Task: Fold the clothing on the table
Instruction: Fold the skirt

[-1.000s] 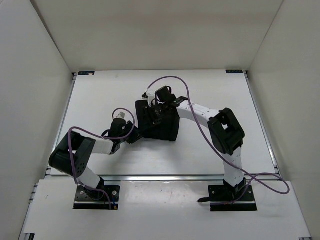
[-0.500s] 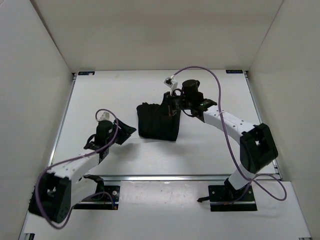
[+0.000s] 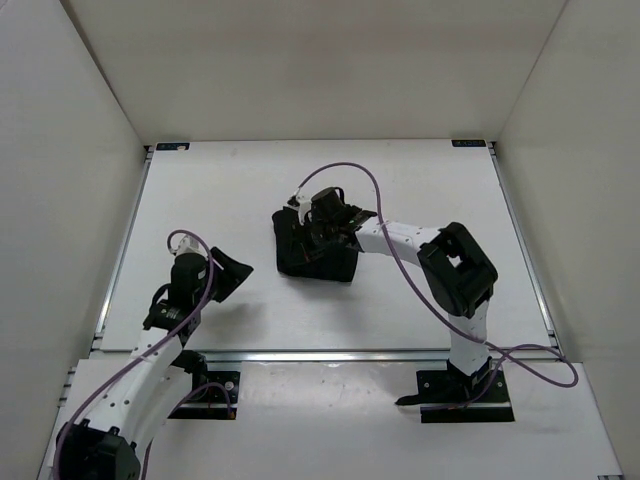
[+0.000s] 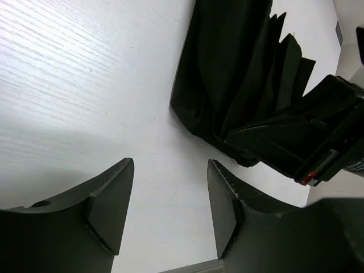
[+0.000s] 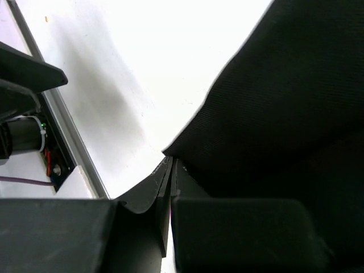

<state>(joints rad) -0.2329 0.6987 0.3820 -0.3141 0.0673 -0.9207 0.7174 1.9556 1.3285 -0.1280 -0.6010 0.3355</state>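
Closed jaws at black clothing (image 5: pixel 284 102) edge

One black garment (image 3: pixel 332 266) on one white worktop (image 3: pixel 220 190). Two arms: one left arm (image 3: pixel 150 352), one right arm (image 3: pixel 456 268). Two hands: left hand (image 3: pixel 227 274), right hand (image 3: pixel 314 238). Two purple cables (image 3: pixel 345 167).

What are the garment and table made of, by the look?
Garment: soft woven fabric, matte black; it slumps in loose pleats, and the right wrist view shows a fine weave. Fibre: can't tell. Table: matte white board with faint straight grain lines, probably laminate or painted wood; thin metal rail along its edge.
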